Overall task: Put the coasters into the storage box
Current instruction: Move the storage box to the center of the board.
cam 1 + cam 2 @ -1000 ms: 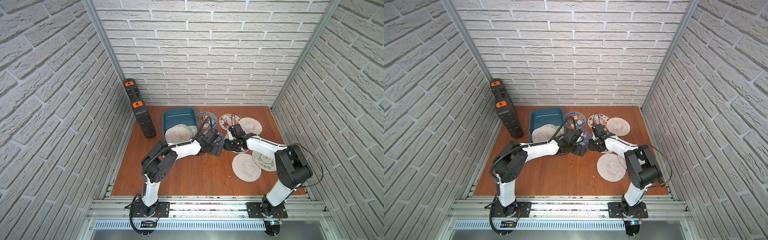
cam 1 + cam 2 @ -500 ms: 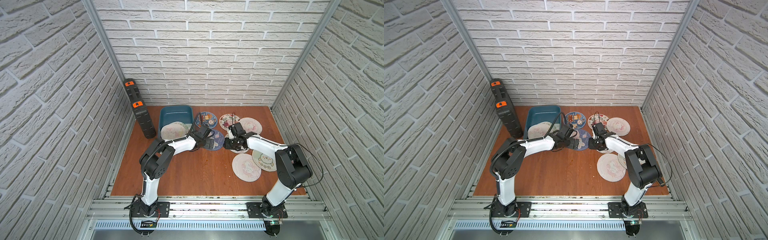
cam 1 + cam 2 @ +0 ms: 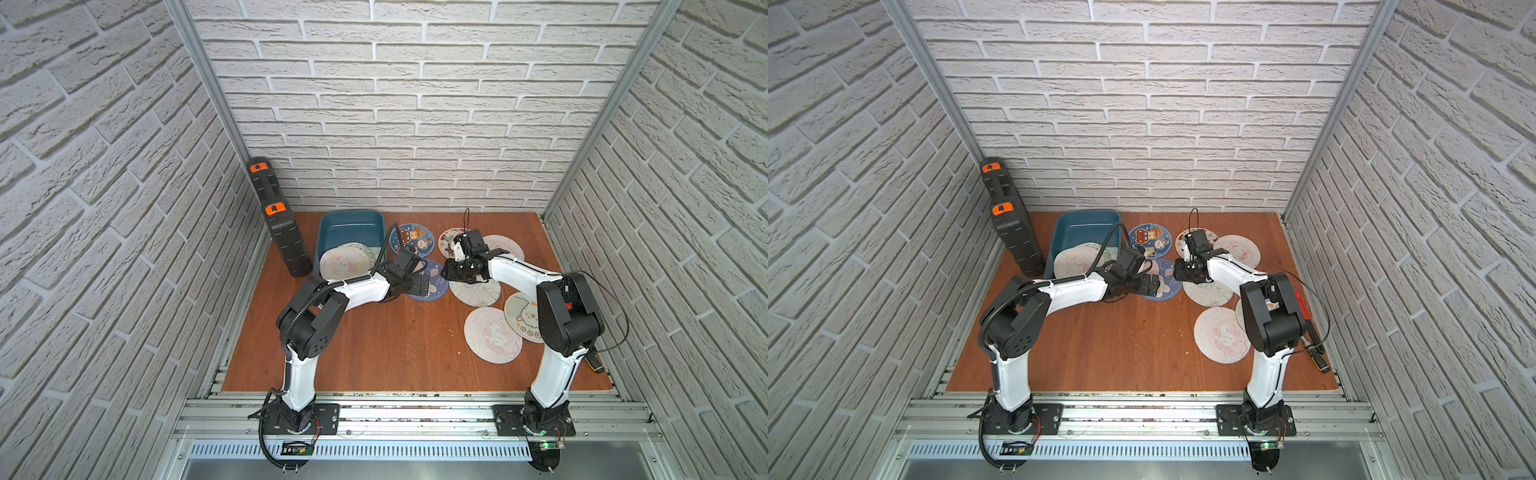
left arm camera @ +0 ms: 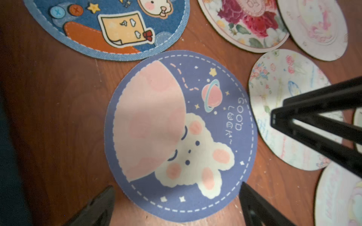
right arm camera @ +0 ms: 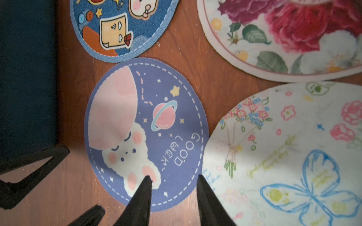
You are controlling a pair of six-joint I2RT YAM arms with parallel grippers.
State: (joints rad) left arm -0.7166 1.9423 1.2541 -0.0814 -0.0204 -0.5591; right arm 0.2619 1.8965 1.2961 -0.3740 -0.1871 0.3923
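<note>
Top views: my left gripper (image 3: 424, 284), jaws spread to the full and empty, sits low over the purple coaster (image 3: 438, 286), which lies flat on the table (image 3: 374, 340). My right gripper (image 3: 448, 272) faces it across the same mat, jaws part open, nothing gripped. The box (image 3: 332, 232) stands near, behind my left gripper, with pale coasters (image 3: 343, 262) at the end nearest my left wrist. The denim coaster (image 3: 413, 239) lies beyond both sets of tips and the rose coaster (image 3: 449, 241) behind my right gripper. The butterfly coaster (image 3: 473, 291) is under my right wrist. The case (image 3: 282, 232) stands past the box. The other top view gives the same layout: left gripper (image 3: 1152, 286), right gripper (image 3: 1179, 270), box (image 3: 1084, 218). Left wrist view: the purple coaster (image 4: 180, 135) spans the gap between my left fingers (image 4: 98, 207). One tip is over bare wood just beside its rim, the other at the rim. Contact I cannot tell. The denim coaster (image 4: 109, 29) lies just beyond it, edges almost meeting. My right gripper's black finger reaches in over the butterfly coaster (image 4: 274, 88). Right wrist view: my right fingers (image 5: 141, 195) stand apart with the purple coaster's rim between them. One tip is over the bunny's ear, the other where the purple edge meets the butterfly coaster (image 5: 293, 156). The box (image 5: 27, 78) shows as a dark wall on the far side of the mat, past my left gripper's finger.
</note>
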